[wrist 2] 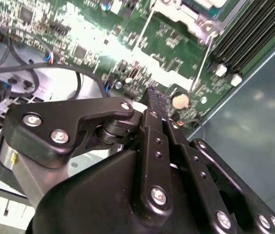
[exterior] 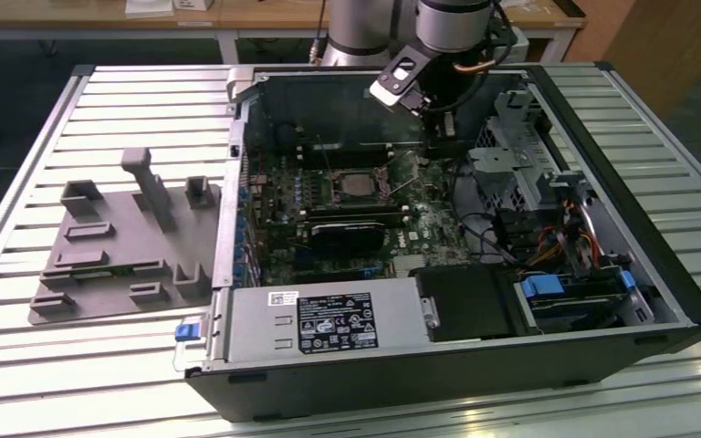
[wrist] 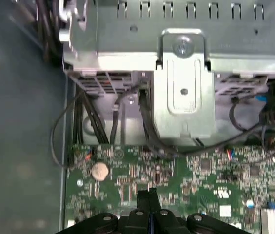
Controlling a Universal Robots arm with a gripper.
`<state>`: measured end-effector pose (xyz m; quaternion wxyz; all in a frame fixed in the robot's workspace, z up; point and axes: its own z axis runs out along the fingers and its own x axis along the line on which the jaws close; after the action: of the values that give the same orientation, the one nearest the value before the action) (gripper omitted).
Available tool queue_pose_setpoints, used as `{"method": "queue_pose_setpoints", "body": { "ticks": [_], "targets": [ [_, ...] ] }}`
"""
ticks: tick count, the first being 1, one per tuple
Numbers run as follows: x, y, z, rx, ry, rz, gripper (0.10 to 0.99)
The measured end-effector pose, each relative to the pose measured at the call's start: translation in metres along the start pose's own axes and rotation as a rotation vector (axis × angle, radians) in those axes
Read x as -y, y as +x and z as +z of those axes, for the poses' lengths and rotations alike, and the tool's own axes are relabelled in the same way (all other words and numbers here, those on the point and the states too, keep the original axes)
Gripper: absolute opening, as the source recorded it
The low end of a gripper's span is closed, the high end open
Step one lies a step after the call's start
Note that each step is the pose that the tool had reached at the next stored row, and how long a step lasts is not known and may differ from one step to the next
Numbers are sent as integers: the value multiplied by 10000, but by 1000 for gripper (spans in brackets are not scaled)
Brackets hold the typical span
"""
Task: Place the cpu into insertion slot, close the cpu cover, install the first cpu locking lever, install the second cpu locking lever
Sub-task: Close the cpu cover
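Matt black gripper (wrist 2: pixel 157 103) w/ shiny screw heads; green motherboard (wrist: pixel 123 170), slight sheen; bare silvery sheet-metal drive bracket (wrist: pixel 184 97); cpu (exterior: pixel 357 182) top pale dull metal; matt grey plastic fixture (exterior: pixel 95 265); ribbed metal table (exterior: pixel 83 383).

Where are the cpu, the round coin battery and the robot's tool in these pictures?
cpu (exterior: pixel 353 183): exterior view, on its pale metal top.
coin battery (wrist: pixel 100 170): first wrist view, centre of its round face.
tool (wrist: pixel 148 191): first wrist view, midway between its black fingertips.

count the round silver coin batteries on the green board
1. The coin battery lies on the green board near the board's edge, apart from the gripper. More may be hidden beneath the gripper.
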<state>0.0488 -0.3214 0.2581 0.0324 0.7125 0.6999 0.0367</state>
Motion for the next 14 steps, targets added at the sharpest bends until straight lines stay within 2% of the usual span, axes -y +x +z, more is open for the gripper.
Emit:
{"method": "queue_pose_setpoints", "body": {
  "ticks": [4,14],
  "targets": [
    [-34,0,49,3,75,1,102],
    [-21,-1,218,6,287,2,102]
  ]
}}
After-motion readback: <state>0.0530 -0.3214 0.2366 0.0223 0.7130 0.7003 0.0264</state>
